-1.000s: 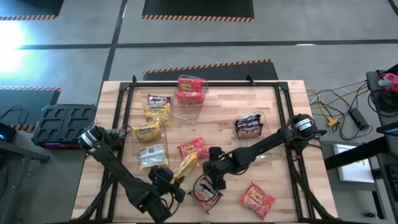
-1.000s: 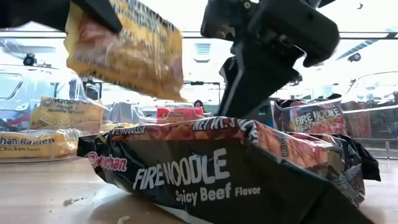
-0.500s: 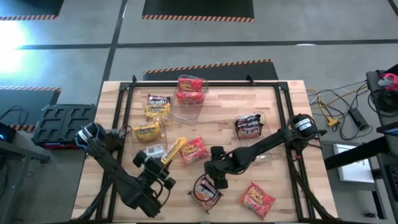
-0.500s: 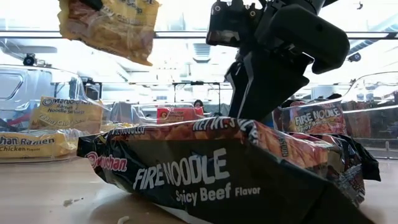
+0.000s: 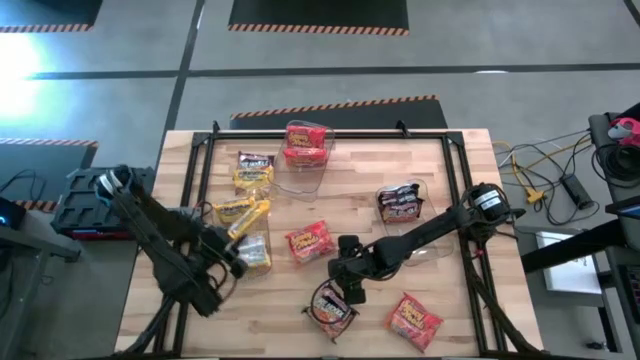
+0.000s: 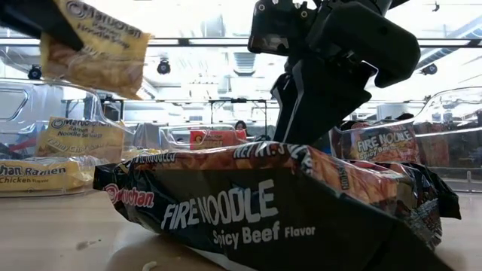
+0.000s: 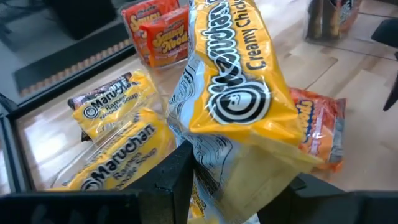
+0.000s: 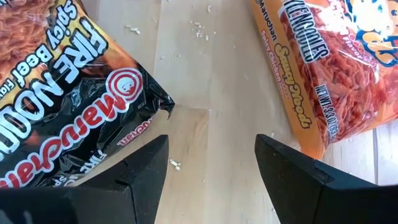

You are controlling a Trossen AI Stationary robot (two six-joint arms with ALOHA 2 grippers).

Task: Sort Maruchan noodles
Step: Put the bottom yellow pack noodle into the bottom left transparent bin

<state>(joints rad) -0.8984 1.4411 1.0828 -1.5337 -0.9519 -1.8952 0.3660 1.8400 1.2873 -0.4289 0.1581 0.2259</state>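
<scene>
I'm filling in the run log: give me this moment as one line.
left gripper: shut on yellow packet, raised over yellow bin | right gripper: open above table, between black packet and red packet

We see a table (image 5: 440,180) of pale wood, its boards matt and lightly grained, with small crumbs on them in the right wrist view. The yellow noodle packet (image 7: 239,93) is glossy crinkled plastic, catching light along its folds. The black noodle packet (image 6: 256,207) has the same shiny, wrinkled film, as does the red noodle packet (image 8: 329,68). The bins (image 5: 305,172) look like clear smooth plastic. The right gripper's fingers (image 8: 140,171) are dark and matt.
</scene>
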